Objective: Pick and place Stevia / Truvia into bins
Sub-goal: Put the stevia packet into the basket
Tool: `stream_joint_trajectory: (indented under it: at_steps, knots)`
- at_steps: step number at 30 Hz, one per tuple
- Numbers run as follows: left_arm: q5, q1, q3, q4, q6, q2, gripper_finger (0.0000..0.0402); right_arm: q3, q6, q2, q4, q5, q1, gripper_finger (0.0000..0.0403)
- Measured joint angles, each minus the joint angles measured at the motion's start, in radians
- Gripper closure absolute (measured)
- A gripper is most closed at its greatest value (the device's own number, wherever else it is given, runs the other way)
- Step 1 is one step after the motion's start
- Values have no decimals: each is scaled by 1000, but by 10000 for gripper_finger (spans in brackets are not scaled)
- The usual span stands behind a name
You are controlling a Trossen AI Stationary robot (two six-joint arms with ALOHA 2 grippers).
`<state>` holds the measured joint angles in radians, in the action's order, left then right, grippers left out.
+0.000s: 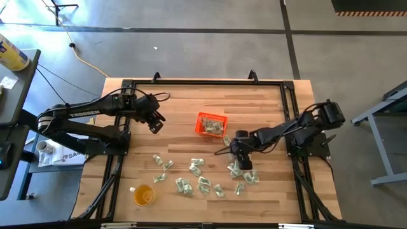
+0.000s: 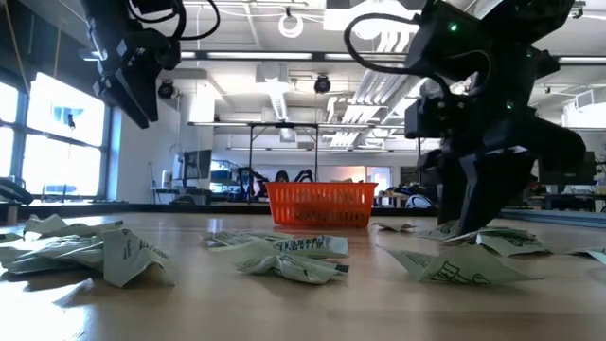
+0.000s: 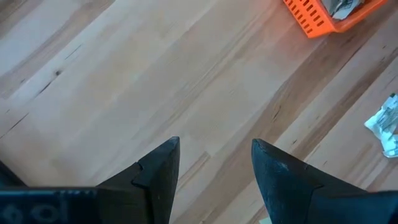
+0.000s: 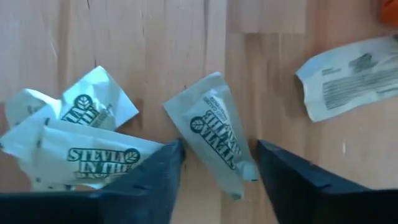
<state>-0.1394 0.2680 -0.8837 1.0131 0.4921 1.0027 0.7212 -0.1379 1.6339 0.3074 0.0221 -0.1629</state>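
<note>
Several pale green and white Stevia sachets (image 1: 202, 180) lie flat and scattered on the near half of the table. The orange bin (image 1: 211, 124) stands at mid-table with a few sachets inside. My right gripper (image 1: 244, 163) is low over the sachets near the table's right side and is open. In the right wrist view its fingers stand on either side of one sachet (image 4: 219, 134) that lies flat on the wood. My left gripper (image 1: 154, 122) hangs open above bare wood left of the bin and holds nothing.
A round translucent yellow cup (image 1: 143, 194) stands near the table's near left corner. More sachets (image 4: 87, 134) lie close beside my right gripper's fingers, and another one (image 4: 351, 74) lies toward the bin. Bare wood lies between my left gripper (image 3: 214, 155) and the bin (image 3: 323, 15).
</note>
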Motion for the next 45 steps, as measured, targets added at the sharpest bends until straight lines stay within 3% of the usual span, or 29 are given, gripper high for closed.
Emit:
stream_joint_trajectory:
  at_steps: [4,8,14,18,20,24,28,34,45]
  knots:
    - [0,0,0,6,11,0,170,12,-59,-1,30,-28,13,289]
    - [0,0,0,8,11,0,170,97,-156,-37,169,-45,68,384]
    - [-1,0,0,6,10,0,170,272,-104,-155,243,145,194,374]
    - [-2,0,0,-1,11,0,170,366,-4,-184,207,144,318,396]
    - [-2,0,0,-6,14,0,170,393,7,-156,148,48,384,387]
    - [30,0,0,-8,15,1,170,457,-73,-13,115,-256,453,348]
    - [90,-5,0,20,30,1,170,520,-77,137,170,-357,404,325]
    - [110,-95,60,22,144,1,170,584,-94,200,278,-222,366,297]
    - [163,-341,198,-112,371,1,170,602,-51,52,404,223,394,205]
